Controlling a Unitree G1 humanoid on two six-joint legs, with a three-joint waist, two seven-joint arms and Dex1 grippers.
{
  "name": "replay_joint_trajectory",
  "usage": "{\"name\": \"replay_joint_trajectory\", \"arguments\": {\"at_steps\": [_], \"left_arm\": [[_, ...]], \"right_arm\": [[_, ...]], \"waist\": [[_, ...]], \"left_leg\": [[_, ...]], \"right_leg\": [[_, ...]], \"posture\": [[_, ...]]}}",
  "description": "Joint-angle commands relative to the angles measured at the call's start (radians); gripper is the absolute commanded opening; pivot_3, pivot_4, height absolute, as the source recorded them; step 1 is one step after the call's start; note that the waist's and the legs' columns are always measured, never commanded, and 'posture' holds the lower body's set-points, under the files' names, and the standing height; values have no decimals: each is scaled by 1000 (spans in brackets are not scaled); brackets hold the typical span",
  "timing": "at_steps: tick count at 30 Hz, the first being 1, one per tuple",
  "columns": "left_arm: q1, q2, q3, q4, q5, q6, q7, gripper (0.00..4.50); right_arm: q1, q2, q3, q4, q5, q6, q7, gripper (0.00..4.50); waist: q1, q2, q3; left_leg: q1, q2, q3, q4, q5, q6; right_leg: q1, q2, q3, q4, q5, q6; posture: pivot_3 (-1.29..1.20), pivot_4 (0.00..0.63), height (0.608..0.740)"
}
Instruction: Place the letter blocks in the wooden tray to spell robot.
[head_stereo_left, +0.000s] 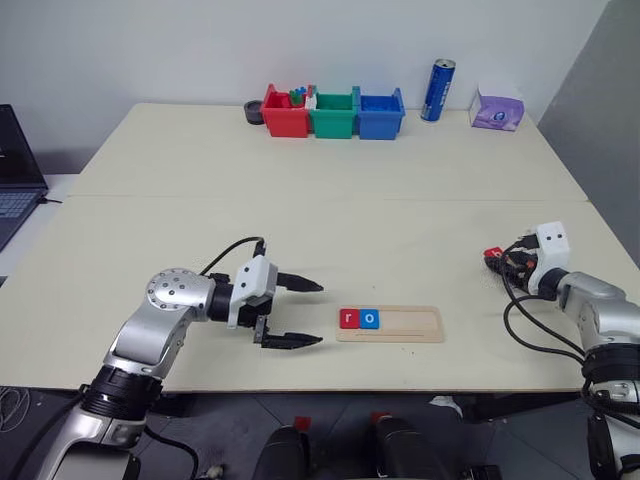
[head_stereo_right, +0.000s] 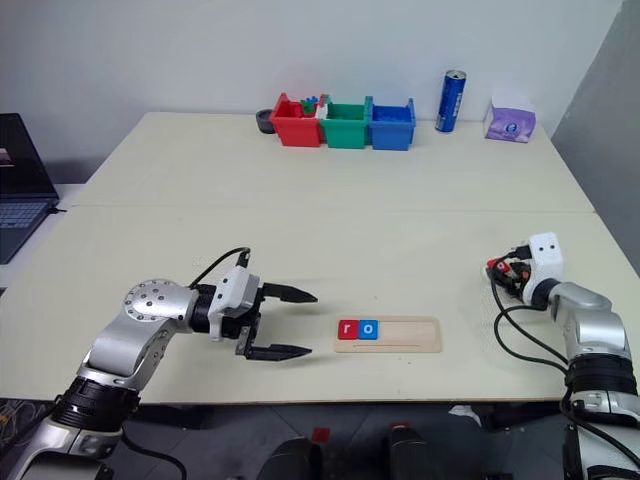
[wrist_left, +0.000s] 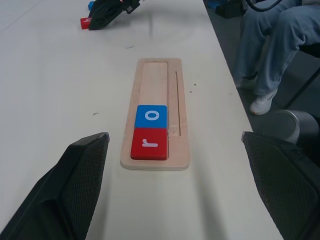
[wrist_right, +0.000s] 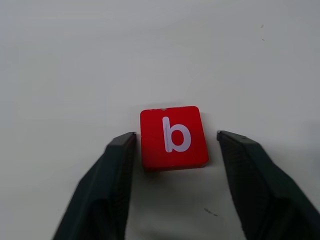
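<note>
Right gripper (wrist_right: 172, 145): fingers apart, straddling red "b" block (wrist_right: 173, 136); one finger appears to touch it, the other stands clear.
Left gripper (head_stereo_left: 300, 313): fingers wide apart, holding nothing, beside wooden tray (head_stereo_left: 412, 324).
Tray contents: red "r" block (wrist_left: 149, 143), blue "o" block (wrist_left: 151, 116) at one end.
Surroundings: bins (head_stereo_left: 333, 113), can (head_stereo_left: 437, 90) at far table edge.

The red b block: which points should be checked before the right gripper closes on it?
1. Red b block lies flat on the table: ok.
2. Block sits between the right gripper fingers: ok.
3. Fingers touch the block: left one about touching, other not ok.
4. Third slot of the wooden tray, after r and o, free: ok.
5. Left gripper open, beside tray: ok.
</note>
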Motion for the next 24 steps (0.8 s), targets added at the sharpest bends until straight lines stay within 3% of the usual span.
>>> {"name": "replay_joint_trajectory", "arguments": {"at_steps": [1,3,8,14,18,24], "left_arm": [[-8,21,6,15,26,-47,-14,4500],[-6,24,3,19,31,-57,-18,4500],[17,26,3,5,31,-71,-27,4500],[23,21,-16,9,42,-80,-29,4500],[9,14,-30,27,50,-92,-41,4500],[-7,-1,-39,56,61,-117,-55,4500]], "right_arm": [[3,13,8,-6,-17,-5,-10,1448],[33,14,0,-66,-16,9,-25,1456],[306,36,-41,-530,13,167,-116,1456],[597,233,-85,-1024,59,425,-335,1456],[680,358,-68,-1138,41,502,-448,1456],[719,461,-55,-1159,34,515,-524,1456]], "waist": [[0,0,0],[0,0,0],[8,1,-1],[7,1,-1],[3,1,-1],[3,0,-3]], "left_leg": [[0,0,0,0,0,0],[0,0,0,0,0,0],[-2,1,-3,-1,0,0],[-4,1,-6,0,0,0],[-2,1,-5,0,0,0],[0,1,-3,0,0,0]], "right_leg": [[0,0,0,0,0,0],[0,0,0,0,0,0],[0,0,0,0,0,0],[-1,-1,-1,0,-4,4],[-1,-1,-1,1,-4,4],[0,-1,-1,0,-4,4]], "posture": [[0,150,740],[0,150,740],[0,150,740],[0,150,740],[0,150,740],[0,150,740]]}}
